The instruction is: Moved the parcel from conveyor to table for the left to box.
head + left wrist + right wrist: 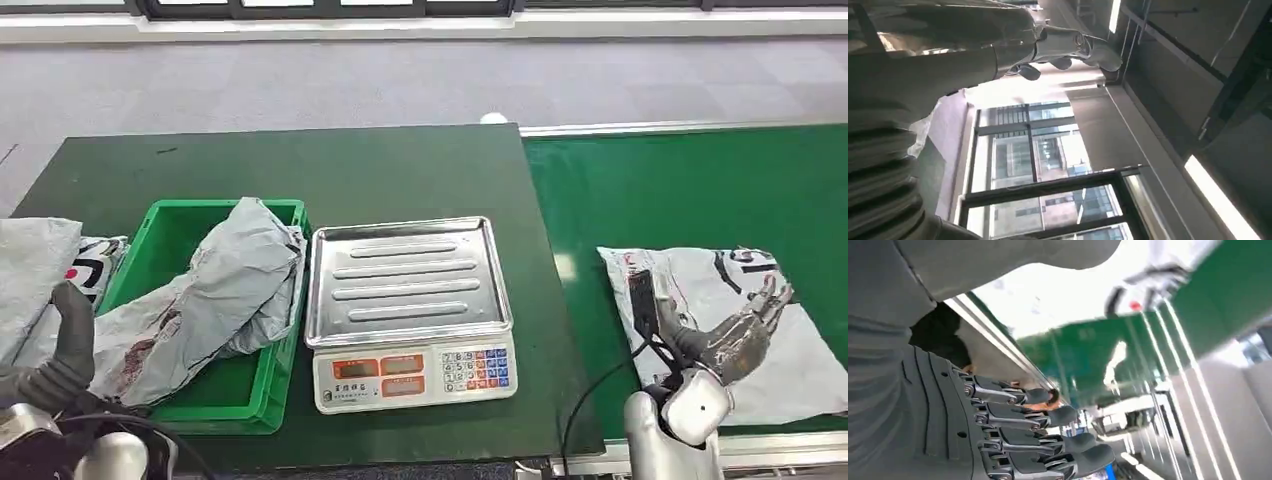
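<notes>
Parcel [720, 320] edge possibly under right hand [735, 335]

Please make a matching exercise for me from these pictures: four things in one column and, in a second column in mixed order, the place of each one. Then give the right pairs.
Things:
1. scale
2. green crate
3. parcel
4. right hand

Places:
A. on the conveyor
B. left of the scale on the table
C. over the parcel
D. on the table between crate and conveyor

Pairs: 1-D, 2-B, 3-A, 4-C
</notes>
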### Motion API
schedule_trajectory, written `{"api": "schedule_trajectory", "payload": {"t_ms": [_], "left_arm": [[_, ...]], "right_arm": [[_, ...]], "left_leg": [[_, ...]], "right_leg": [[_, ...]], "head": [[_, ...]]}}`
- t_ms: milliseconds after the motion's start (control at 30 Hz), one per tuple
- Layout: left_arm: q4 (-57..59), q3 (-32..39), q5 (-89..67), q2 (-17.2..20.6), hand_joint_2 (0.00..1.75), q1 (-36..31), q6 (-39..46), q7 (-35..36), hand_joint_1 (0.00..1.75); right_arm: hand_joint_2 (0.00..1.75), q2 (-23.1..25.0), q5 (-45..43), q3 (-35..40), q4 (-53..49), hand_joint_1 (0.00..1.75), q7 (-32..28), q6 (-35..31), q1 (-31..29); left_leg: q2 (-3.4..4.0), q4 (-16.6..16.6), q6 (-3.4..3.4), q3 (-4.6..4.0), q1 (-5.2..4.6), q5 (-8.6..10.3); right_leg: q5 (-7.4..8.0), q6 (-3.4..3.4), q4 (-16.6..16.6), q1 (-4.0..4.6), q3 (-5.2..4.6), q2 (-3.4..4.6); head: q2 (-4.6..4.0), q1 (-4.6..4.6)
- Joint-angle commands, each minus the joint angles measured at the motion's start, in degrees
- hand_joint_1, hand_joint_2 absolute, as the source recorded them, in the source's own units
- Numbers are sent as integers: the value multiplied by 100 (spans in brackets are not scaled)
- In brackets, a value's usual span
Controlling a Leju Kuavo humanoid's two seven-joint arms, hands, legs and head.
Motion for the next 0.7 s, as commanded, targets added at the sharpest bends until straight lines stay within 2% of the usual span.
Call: {"api": "schedule_trajectory", "payload": {"t_ms": [33,167,500,700], "left_arm": [[308,-412,-91,-398,175,291,-9,28,0],[334,-440,-118,-398,175,286,-9,28,0],[422,-487,-143,-398,175,181,-9,28,0],[437,-485,-157,-398,175,196,-9,28,0]], "right_arm": [[175,-453,-1,-13,2370,0,49,6,-561],[175,-451,-1,5,2757,0,97,6,-715],[175,-543,-52,-311,3784,0,-18,6,-1135],[175,-557,-43,-448,3990,0,-60,68,-1176]], "left_leg": [[5,-6,-4,14,5,-4],[16,-14,-9,22,3,-5],[9,-7,-6,10,2,-4],[7,-13,-9,19,-2,-4]], "right_leg": [[0,4,-12,2,15,11],[2,5,-18,-1,17,29],[-3,1,-8,-1,6,16],[-3,6,-14,-4,15,19]], "head": [[0,2],[0,2],[0,2],[0,2]]}}
